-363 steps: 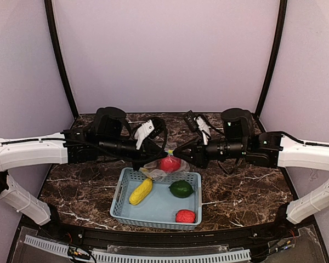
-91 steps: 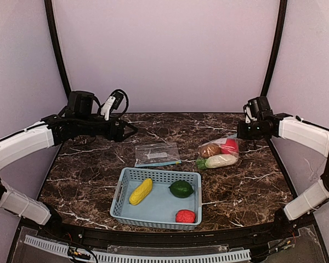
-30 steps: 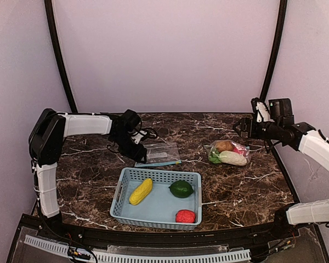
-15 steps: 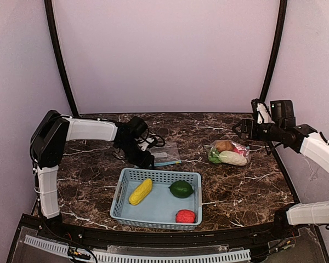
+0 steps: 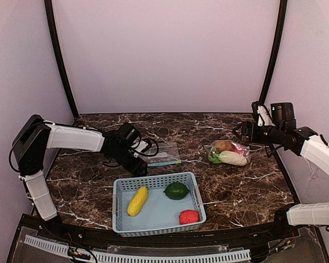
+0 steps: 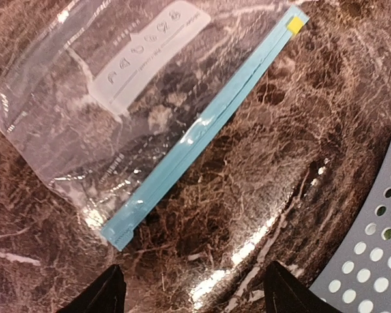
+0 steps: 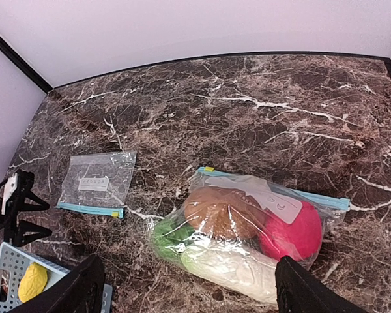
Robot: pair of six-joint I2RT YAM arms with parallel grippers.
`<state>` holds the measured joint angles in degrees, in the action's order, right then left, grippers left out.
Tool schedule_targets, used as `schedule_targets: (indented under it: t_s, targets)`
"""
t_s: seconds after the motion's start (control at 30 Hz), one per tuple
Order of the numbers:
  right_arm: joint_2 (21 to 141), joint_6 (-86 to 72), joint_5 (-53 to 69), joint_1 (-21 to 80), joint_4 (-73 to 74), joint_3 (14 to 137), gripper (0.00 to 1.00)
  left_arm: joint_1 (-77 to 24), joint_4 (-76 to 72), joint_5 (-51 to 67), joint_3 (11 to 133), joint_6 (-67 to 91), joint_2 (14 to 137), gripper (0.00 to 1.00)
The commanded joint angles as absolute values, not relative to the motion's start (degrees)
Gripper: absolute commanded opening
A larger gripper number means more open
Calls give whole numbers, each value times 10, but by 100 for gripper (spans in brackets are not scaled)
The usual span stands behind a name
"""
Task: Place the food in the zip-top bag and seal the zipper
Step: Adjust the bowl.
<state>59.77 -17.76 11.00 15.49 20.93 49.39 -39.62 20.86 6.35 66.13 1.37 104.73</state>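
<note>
Shifted toward six o'clock, the light blue basket (image 5: 153, 178) crowds the left gripper (image 6: 197, 293), whose empty, parted jaws could snag its rim or the zip-top bag (image 6: 117, 98).

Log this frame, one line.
left hand: open, near empty bag | right hand: open, near filled bag | basket: corn, green fruit, red fruit

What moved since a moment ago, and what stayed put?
The basket slid toward the near edge and turned a little. The left gripper came down on the near side of the empty bag, between it and the basket, open and holding nothing. Nothing was grabbed or let go. The full bag, the empty bag and the right gripper stayed where they were.
</note>
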Motion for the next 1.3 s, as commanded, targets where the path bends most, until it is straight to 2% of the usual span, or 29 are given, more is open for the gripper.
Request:
schedule_targets:
  t_s: [0.0, 0.47, 0.67, 0.87, 1.27]
  targets:
    - [592, -184, 122, 155, 193, 484, 88, -381, 170, 61, 646, -35, 990, 73]
    - [582, -193, 133, 155, 180, 472, 88, -283, 132, 216, 650, -231, 996, 72]
    - [555, -194, 121, 156, 198, 471, 88, -253, 167, 276, 627, -314, 990, 69]
    - [523, -193, 109, 155, 209, 462, 90, -249, 108, 241, 537, -382, 947, 75]
    - [523, -184, 109, 156, 218, 468, 90, -274, 93, 193, 573, -426, 1007, 75]
